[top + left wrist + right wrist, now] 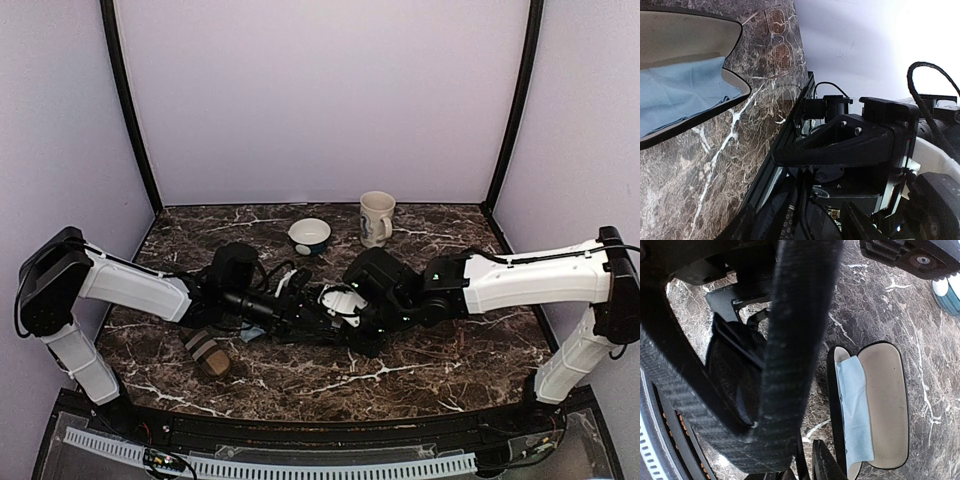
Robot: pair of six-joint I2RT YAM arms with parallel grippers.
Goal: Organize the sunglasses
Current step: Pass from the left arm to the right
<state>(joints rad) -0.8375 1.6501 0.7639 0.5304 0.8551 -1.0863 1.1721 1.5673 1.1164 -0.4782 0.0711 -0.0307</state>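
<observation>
Left gripper (292, 304) and right gripper (350, 315) close together at open case (880, 405), blue cloth (855, 410) inside, sunglasses (779, 37) lying on marble table (420, 360), neither gripper's hold can be told.

1. The top external view sits high behind the arm bases. It looks down and forward over the whole tabletop (440, 365) to the back wall.
2. The left wrist view is low, rolled sideways and close to the tabletop, looking along it.
3. The right wrist view looks down on the tabletop from very near.
4. Both wrist views share the open case (885, 400) with its blue cloth (852, 405).
5. The top and right wrist views share the bowl (309, 235).
</observation>
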